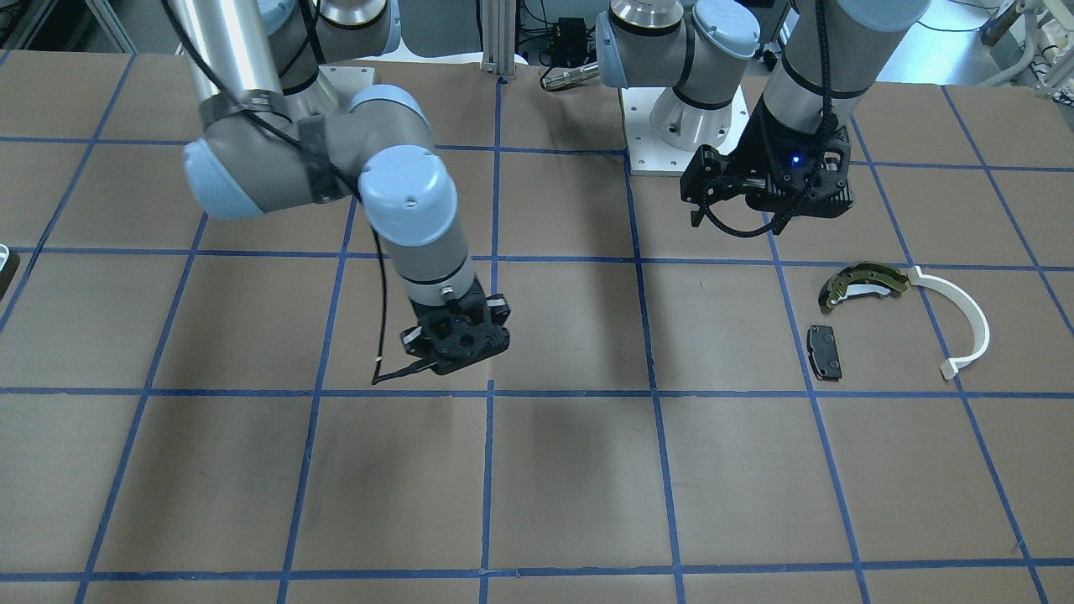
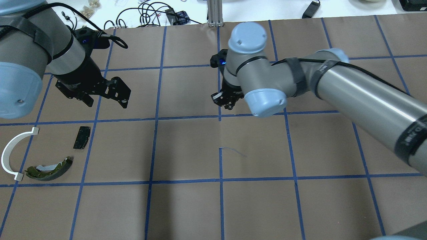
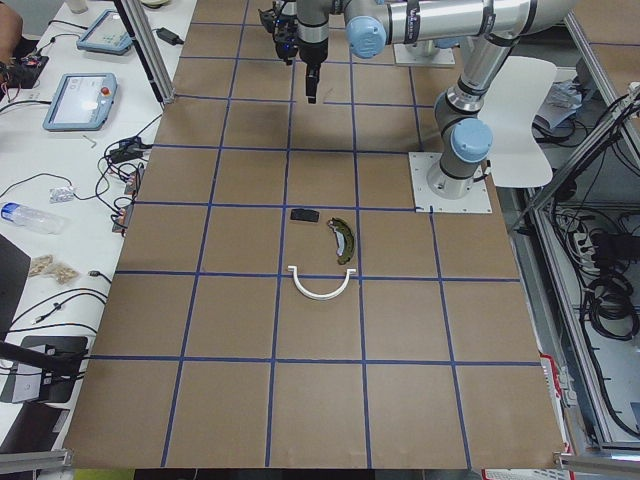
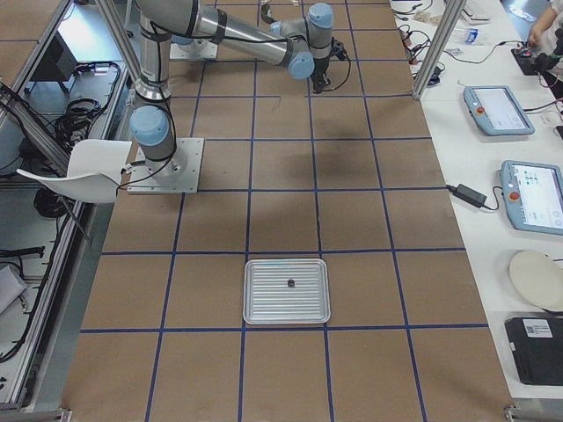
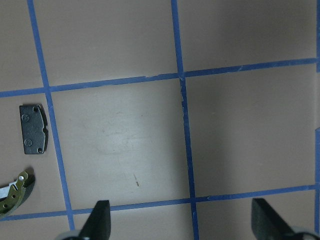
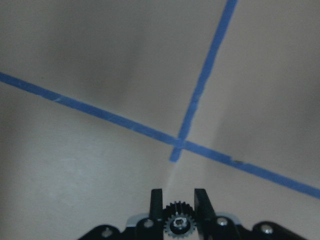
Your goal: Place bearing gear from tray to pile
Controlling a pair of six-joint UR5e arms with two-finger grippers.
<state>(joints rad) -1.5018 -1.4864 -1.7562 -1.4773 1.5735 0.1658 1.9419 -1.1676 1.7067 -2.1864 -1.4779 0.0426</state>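
My right gripper (image 6: 176, 210) is shut on a small dark toothed bearing gear (image 6: 177, 231) and holds it above the brown table near a blue tape crossing. It hangs mid-table in the overhead view (image 2: 230, 105). My left gripper (image 5: 182, 222) is open and empty, and hovers beyond the pile in the overhead view (image 2: 107, 101). The pile is an olive-and-black brake shoe (image 2: 50, 170), a white arc strip (image 2: 13, 153) and a black pad (image 2: 82, 137). The tray (image 4: 257, 303) lies far off at the table's right end, with a small dark part (image 4: 289, 283) in it.
The table is brown paper with a blue tape grid. The tray's corner (image 1: 4, 268) shows at the front-facing view's left edge. Cables and tablets lie on the white benches beyond the far edge (image 2: 150, 13).
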